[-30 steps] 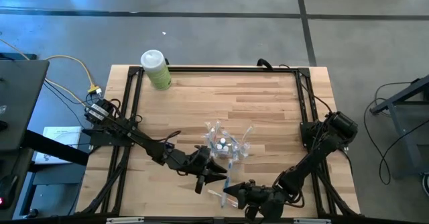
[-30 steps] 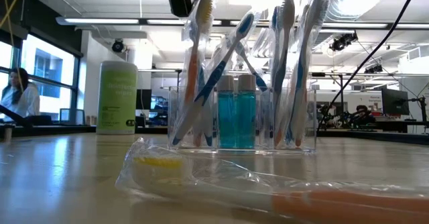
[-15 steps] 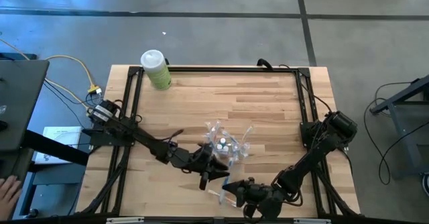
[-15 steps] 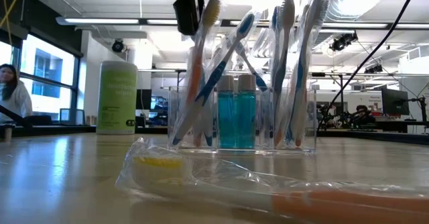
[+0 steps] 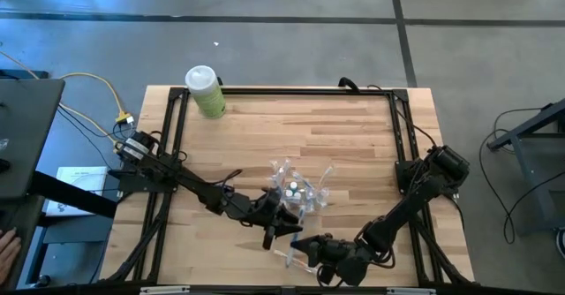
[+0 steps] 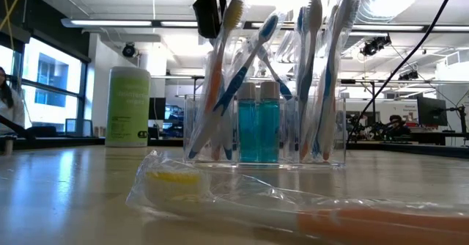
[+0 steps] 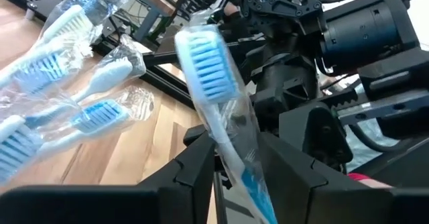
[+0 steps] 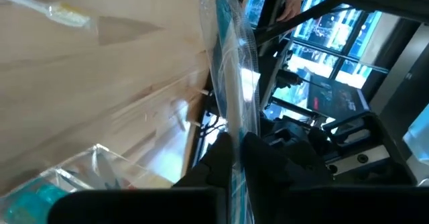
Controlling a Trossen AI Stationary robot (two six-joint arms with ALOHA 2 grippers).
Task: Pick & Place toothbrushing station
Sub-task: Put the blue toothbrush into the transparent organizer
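Note:
The clear holder (image 5: 298, 193) stands on the table with several wrapped toothbrushes and two teal white-capped tubes (image 6: 258, 120) upright in it. My left gripper (image 5: 281, 227) is at its near-left side, closing on a wrapped blue-bristled toothbrush (image 7: 206, 63). In the low view a dark part of it shows above the holder. My right gripper (image 5: 306, 248) is nearer the front edge, shut on a wrapped blue-handled toothbrush (image 8: 228, 70). Another wrapped toothbrush (image 6: 293, 208) lies flat on the table near the front edge. My left gripper has the wrapped toothbrush's handle (image 7: 236, 158), below the head, between its two open fingers (image 7: 194, 167). The bristled head sticks out past the fingertips. The brush is lifted clear of the table. My right gripper pinches the wrapped toothbrush's handle (image 8: 236, 140) between its two fingers (image 8: 221, 158). The long free part sticks out past the fingertips. It is clear of the table.
A pale green white-capped bottle (image 5: 206, 90) stands at the far left corner. A black frame (image 5: 282, 90) runs along the table's edges. A person (image 6: 7, 98) shows in the room at the left, and a hand (image 5: 7, 242) beside the table.
My left gripper has moved toward the holder and come down a little; an orange-handled brush in the holder has tipped slightly toward the right. My right gripper has shifted a little toward the far edge with its toothbrush.

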